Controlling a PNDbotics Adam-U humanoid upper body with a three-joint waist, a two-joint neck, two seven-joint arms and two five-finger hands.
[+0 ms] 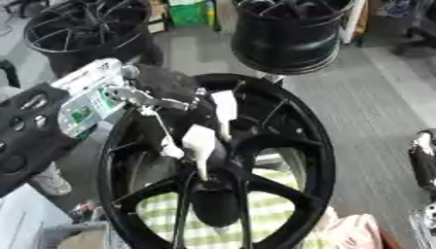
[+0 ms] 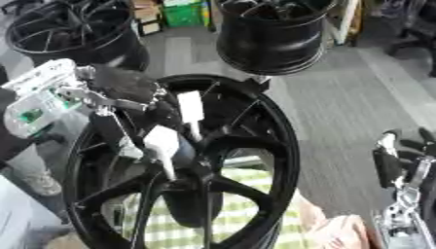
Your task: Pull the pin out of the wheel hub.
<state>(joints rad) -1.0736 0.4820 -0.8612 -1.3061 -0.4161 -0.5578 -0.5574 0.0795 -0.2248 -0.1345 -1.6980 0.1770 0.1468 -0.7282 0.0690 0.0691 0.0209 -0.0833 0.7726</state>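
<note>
A large black spoked wheel hub point(image 1: 308, 131) stands tilted in the middle of the view, over a checked cloth. My left arm comes in from the left, and my left hand point(image 1: 174, 90) is over the upper spokes, reaching down toward the hub's dark centre point(image 1: 214, 192). The hand and the spokes hide the centre hole, so I cannot make out the pin. How the left hand is set at the centre is not clear. My right hand point(image 2: 390, 168) rests idle at the right edge, fingers level and relaxed, away from the wheel.
Two more black wheels stand behind, one at the far left point(image 1: 85, 29) and one at the far middle point(image 1: 289, 36). A green-and-white checked cloth point(image 1: 272, 206) lies under the hub, and a pink cloth point(image 1: 349, 232) lies at the lower right. Grey floor lies to the right.
</note>
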